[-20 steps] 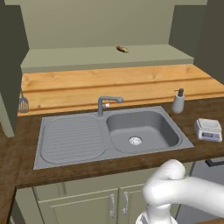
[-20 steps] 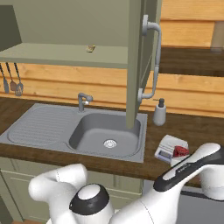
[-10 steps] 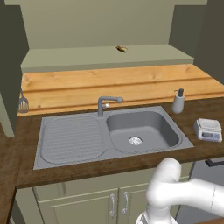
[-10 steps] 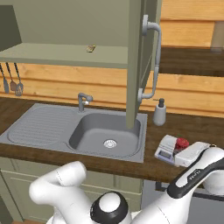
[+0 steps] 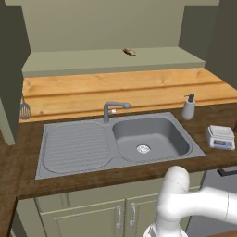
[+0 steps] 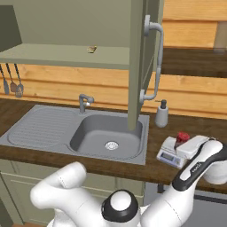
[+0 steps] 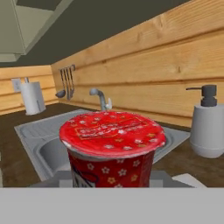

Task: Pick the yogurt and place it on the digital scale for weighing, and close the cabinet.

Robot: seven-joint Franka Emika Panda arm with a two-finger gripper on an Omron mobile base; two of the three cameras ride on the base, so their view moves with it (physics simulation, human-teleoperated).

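Observation:
The yogurt [image 6: 181, 138] is a small red cup with a starred red lid, seen close up in the hand view as yogurt [image 7: 112, 148]. My gripper [image 6: 184, 142] is shut on it from the right, its fingers hidden behind the cup. The cup hangs by the far right corner of the digital scale [image 6: 171, 151], which is a flat white-grey square on the dark counter. In the left base view the scale [image 5: 220, 137] has a bare plate. The olive cabinet [image 5: 115, 60] stands open, its door [image 6: 141, 66] swung out edge-on with a bar handle [image 6: 154, 62].
A grey soap dispenser [image 6: 161, 114] stands just behind the scale, and shows as the dispenser [image 7: 208, 127] to the cup's right in the hand view. The steel sink [image 5: 152, 137] with its tap [image 5: 111, 110] lies left. A small yellow-brown item [image 5: 129, 52] sits on the cabinet shelf. Utensils [image 6: 12, 80] hang far left.
My hand has carried the yogurt a little up and back beside the scale, and the forearm has swung with it. The sink, scale and cabinet door have stayed put.

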